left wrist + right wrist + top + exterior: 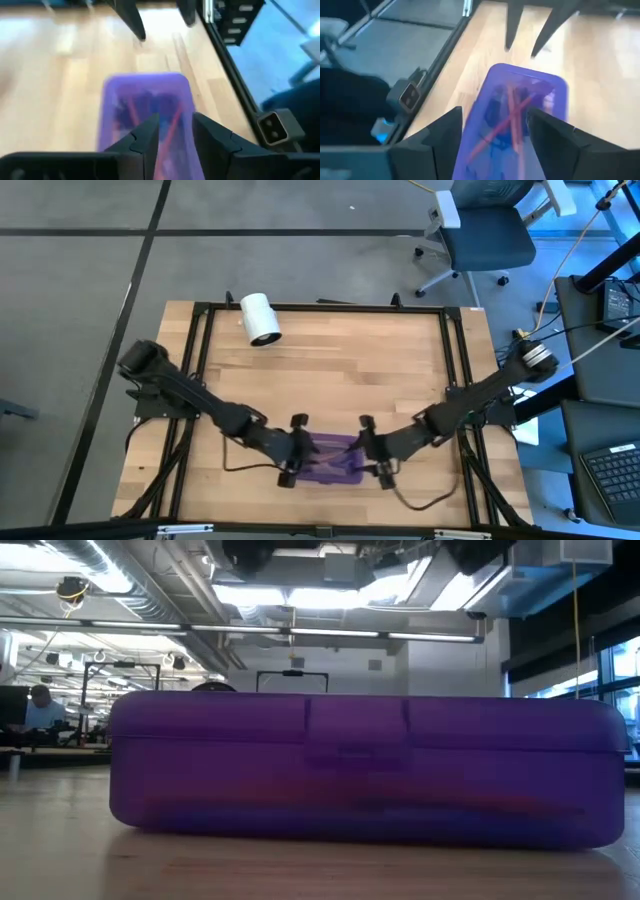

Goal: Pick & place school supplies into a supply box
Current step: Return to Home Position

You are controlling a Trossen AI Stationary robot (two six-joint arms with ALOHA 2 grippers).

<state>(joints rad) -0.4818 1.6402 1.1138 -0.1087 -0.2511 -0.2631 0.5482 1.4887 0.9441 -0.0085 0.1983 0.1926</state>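
Now closed supply box (330,460) on counter (350,360). Left hand (296,450) narrowly parted, right hand (374,450) wide, both empty at its ends.

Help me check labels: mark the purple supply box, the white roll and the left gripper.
purple supply box (360,775): low view, middle of its front wall.
white roll (261,319): high view, middle of its side.
left gripper (175,120): left wrist view, midway between its fingertips.
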